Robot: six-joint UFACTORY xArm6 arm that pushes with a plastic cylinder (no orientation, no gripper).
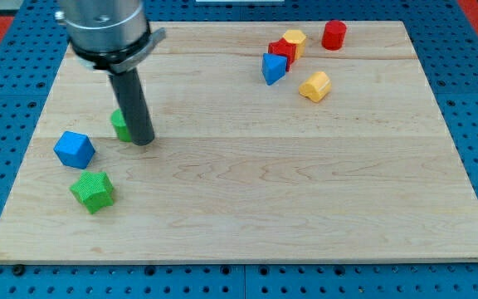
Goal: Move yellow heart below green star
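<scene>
At view's left, my tip (143, 141) touches a green block (120, 124), no claw fitted; yellow heart (314, 86) lies far right, star (92, 190) below-left.

My rod hides most of a green block (119, 124), shape unclear. The arm is cut off at the view's top.

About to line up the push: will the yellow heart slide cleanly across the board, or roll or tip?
The yellow heart looks squat and flat-bottomed on the wooden board, so it should slide, not roll. Its lobed outline may make it spin under an off-centre push. My tip is far off at the view's left, beside a green block.
</scene>
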